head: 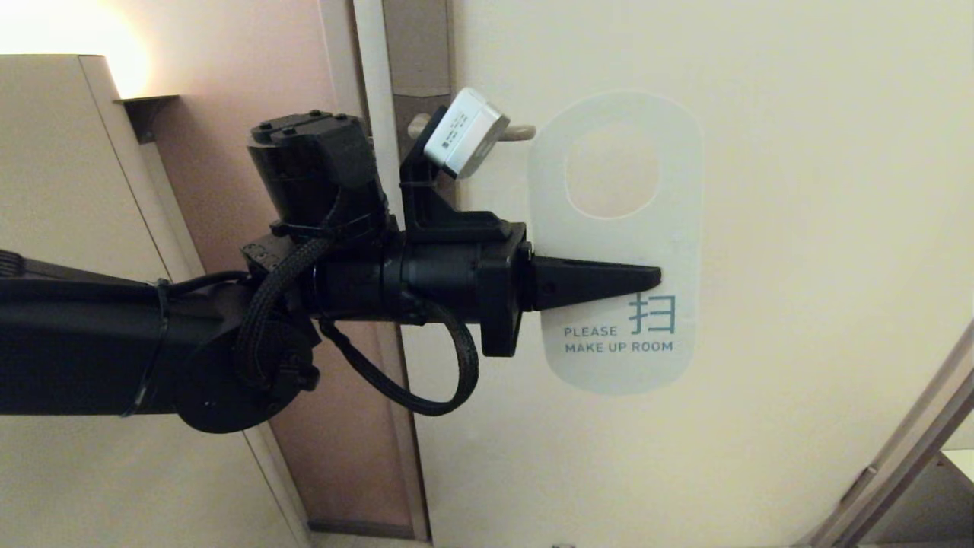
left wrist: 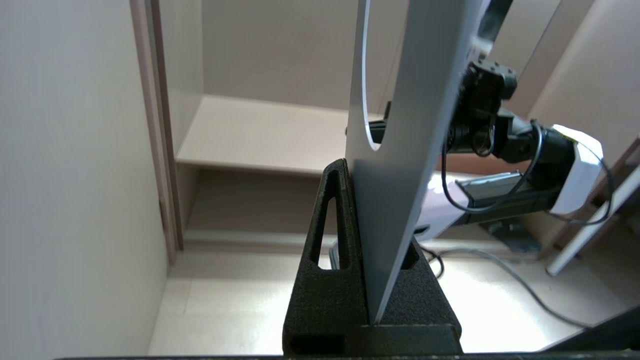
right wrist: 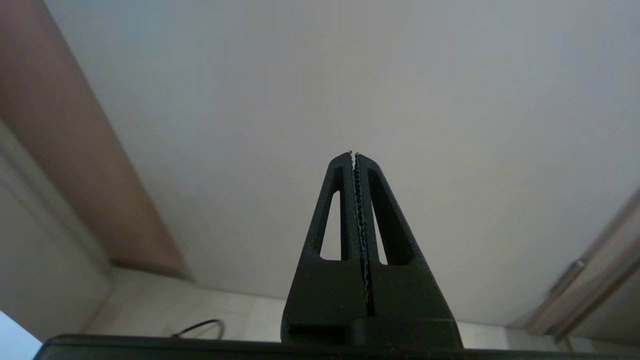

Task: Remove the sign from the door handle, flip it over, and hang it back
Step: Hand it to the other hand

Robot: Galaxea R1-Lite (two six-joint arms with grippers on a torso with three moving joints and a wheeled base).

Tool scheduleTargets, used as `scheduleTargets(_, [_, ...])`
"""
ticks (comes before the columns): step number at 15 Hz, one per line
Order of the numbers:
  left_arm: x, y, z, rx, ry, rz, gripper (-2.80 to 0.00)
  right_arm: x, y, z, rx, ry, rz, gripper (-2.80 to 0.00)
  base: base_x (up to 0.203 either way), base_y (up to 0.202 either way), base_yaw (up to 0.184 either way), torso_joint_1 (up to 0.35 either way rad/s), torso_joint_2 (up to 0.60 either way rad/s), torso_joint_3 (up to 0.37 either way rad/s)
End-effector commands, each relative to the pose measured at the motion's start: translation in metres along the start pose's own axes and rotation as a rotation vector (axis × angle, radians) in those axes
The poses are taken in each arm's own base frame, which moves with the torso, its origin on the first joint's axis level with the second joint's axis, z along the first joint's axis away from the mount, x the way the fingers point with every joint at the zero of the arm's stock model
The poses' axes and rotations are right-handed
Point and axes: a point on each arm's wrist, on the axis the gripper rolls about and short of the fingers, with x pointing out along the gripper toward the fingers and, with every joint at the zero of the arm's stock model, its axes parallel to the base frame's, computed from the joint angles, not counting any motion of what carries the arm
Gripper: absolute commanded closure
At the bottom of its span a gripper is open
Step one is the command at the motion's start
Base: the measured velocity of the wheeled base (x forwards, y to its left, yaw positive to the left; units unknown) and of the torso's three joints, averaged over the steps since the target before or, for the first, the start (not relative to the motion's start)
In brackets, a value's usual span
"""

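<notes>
The sign point(head: 609, 358) shows its white "PLEASE MAKE UP ROOM" face in the head view. It stands upright in front of the door, with its oval hole just right of the door handle's rounded end point(head: 522, 132). The hole is not over the lever. My left gripper point(head: 653, 278) is shut on the sign's middle from the left. In the left wrist view the sign point(left wrist: 400, 150) is seen edge-on between the fingers point(left wrist: 330, 280). The lock plate point(head: 415, 53) and most of the lever are hidden behind my left wrist. My right gripper point(right wrist: 354, 156) is shut and empty, pointing at the door lower down.
A beige cabinet point(head: 68, 190) stands at the left beside the door frame point(head: 365, 46). The pale door point(head: 822, 228) fills the right. My right arm point(left wrist: 505, 130) shows beyond the sign in the left wrist view, above cables on the floor point(left wrist: 525, 287).
</notes>
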Motion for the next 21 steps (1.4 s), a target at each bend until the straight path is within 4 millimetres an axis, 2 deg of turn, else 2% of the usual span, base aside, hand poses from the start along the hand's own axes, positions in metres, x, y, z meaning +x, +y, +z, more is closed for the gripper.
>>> scheduleTargets(1, [-0.001, 0.006, 0.001, -0.006, -0.016, -0.001, 0.0, 0.029, -0.001, 0.022, 0.016, 0.116, 0.007, 0.0, 0.0, 0.0, 0.0, 0.0, 0.0, 0.0])
scheduleTargets(4, [0.0, 0.014, 0.009, -0.017, -0.07, -0.011, 0.0, 0.054, 0.002, 0.053, 0.015, 0.152, 0.092, 0.0, 0.0, 0.0, 0.0, 0.0, 0.0, 0.0])
scheduleTargets(6, [0.001, 0.018, 0.006, -0.029, -0.075, -0.021, 0.0, 0.067, 0.003, 0.063, -0.027, 0.17, 0.189, 0.0, 0.0, 0.0, 0.0, 0.0, 0.0, 0.0])
scheduleTargets(10, [0.009, 0.03, -0.001, -0.036, -0.044, -0.069, 0.0, 0.077, 0.01, 0.074, -0.027, 0.182, 0.501, 0.0, 0.0, 0.0, 0.0, 0.0, 0.0, 0.0])
scheduleTargets(13, [0.021, 0.04, -0.003, -0.029, -0.045, -0.088, 0.0, 0.087, 0.011, 0.081, -0.011, 0.2, 0.603, 0.0, 0.0, 0.0, 0.0, 0.0, 0.0, 0.0])
scheduleTargets(18, [0.042, 0.041, -0.01, -0.043, -0.036, -0.133, 0.0, 0.1, 0.019, 0.079, 0.011, 0.263, 0.761, 0.0, 0.0, 0.0, 0.0, 0.0, 0.0, 0.0])
scheduleTargets(21, [0.048, 0.039, -0.013, -0.046, -0.033, -0.147, 0.0, 0.11, 0.028, 0.09, -0.001, 0.268, 0.833, 0.0, 0.0, 0.0, 0.0, 0.0, 0.0, 0.0])
